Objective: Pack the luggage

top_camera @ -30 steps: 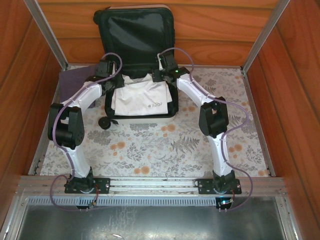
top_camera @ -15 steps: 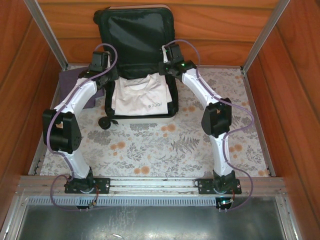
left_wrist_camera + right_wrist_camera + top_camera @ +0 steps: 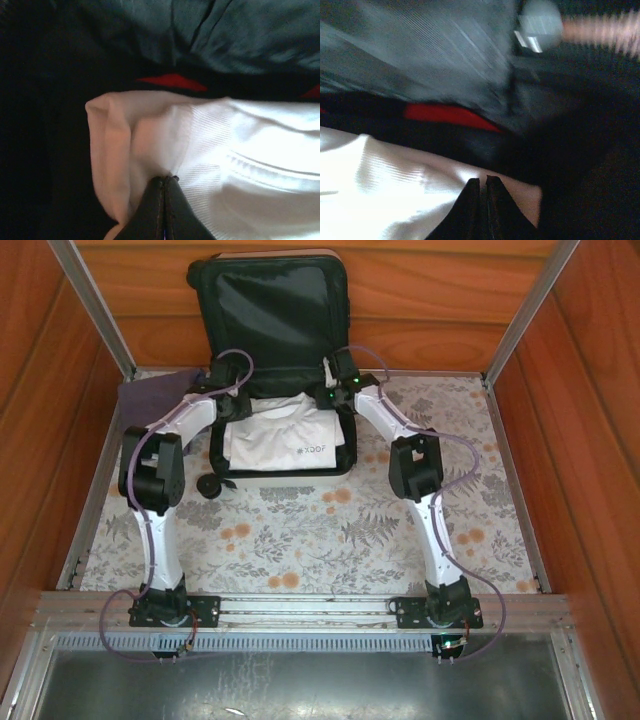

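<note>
Open luggage [image 3: 270, 310] sits at the table's [image 3: 330, 530] far edge, shirt [image 3: 290, 440] in its base. Left gripper [image 3: 165, 178]: jaws clamped on the shirt's corner. Right gripper [image 3: 483, 179]: jaws together at the shirt's edge, catch uncertain. Risk: a one-sided hold could drag the shirt askew.

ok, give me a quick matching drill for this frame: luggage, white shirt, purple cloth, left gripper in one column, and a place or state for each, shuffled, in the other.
Things:
1. luggage
2. white shirt
3. purple cloth
4. left gripper

Places or states:
A. on the table, left of the case
B. shut, pinching white fabric
C. open, lid upright against the back wall
D. lying in the lower shell of the case

Pairs: 1-C, 2-D, 3-A, 4-B
</note>
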Available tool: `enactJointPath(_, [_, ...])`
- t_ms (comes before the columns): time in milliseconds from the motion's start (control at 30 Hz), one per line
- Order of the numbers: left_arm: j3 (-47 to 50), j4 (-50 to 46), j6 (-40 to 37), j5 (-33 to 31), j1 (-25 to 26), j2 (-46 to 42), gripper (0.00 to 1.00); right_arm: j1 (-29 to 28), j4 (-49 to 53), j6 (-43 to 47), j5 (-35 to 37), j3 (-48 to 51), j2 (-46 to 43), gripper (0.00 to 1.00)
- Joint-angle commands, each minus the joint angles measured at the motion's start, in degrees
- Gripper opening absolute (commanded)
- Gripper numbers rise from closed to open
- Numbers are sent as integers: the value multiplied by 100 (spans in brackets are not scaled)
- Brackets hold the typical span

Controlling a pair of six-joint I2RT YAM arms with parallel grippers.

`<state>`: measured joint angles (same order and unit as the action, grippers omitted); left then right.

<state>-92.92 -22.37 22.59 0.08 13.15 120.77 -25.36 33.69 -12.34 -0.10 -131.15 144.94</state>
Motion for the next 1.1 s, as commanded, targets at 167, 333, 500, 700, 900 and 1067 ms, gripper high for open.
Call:
enactJointPath(167, [-186, -325, 158, -96, 14, 298, 4, 102, 759, 3, 278, -210, 65, 14])
enactJointPath(333, [-377, -321, 53, -296, 13, -172, 32, 102, 974, 81, 213, -644, -200, 32])
enactJointPath(500, [-495, -333, -314, -1001, -4, -1103, 70, 102, 1094, 148, 194, -905, -821, 60])
enactJointPath(700, [-192, -825, -280, -2659, -224, -2339, 83, 102, 1218, 206, 210, -571, -1907, 75])
enactJointPath(900, [876, -1572, 1316, -2970, -1270, -3191, 85, 102, 901, 258, 452, 921, -3223, 80])
enactJointPath(1067, [1818, -1663, 2603, -1999, -2285, -3327, 84, 102, 578, 217, 646, 2286, -4185, 84])
